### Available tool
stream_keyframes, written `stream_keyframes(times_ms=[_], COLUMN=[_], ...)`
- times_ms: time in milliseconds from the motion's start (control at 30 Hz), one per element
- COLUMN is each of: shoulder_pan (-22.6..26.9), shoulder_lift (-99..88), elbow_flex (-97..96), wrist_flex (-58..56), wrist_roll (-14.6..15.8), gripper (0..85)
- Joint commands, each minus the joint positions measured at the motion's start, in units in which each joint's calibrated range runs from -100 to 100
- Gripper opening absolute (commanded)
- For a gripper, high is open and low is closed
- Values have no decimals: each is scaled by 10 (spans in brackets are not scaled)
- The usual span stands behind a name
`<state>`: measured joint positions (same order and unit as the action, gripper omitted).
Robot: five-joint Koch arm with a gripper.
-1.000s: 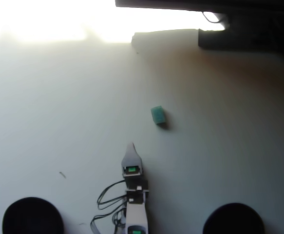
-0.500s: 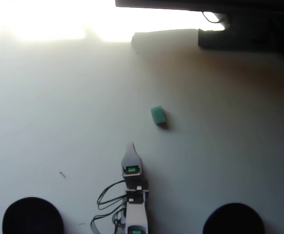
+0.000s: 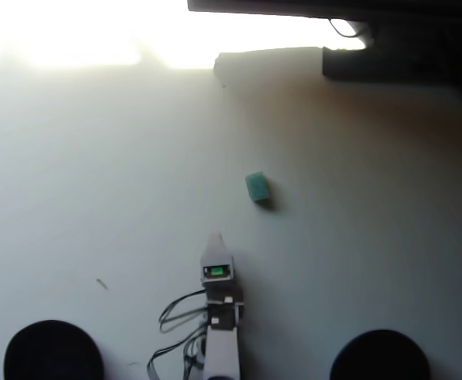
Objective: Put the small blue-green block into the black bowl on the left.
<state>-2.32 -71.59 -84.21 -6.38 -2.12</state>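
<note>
Because only one pale tip of the gripper (image 3: 215,240) shows in the overhead view, you cannot tell whether the jaws are parted or closed. You are in the approach step: the block (image 3: 256,187) lies free on the table (image 3: 96,174), ahead and slightly right, so reach forward. Its long axis runs slightly diagonal, upper-left to lower-right; the bowl (image 3: 52,351) waits at lower left.

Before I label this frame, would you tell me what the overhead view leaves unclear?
- Gripper: only one tip shows; open or shut cannot be told.
- Left bowl and right bowl: cut by the bottom edge, insides black.
- Table's far edge: washed out by glare.
- Block: small, blurred.
</note>
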Motion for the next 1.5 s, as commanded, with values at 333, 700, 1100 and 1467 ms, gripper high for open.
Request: stream_keyframes(times_ms=[333, 700, 1100, 1467], shoulder_pan=[-1, -23, -58, -74], shoulder_lift=[124, 291, 428, 515], elbow_flex=[230, 467, 583, 634], wrist_flex=[-202, -287, -292, -294], wrist_roll=[122, 180, 240, 253], gripper=[470, 467, 465, 464])
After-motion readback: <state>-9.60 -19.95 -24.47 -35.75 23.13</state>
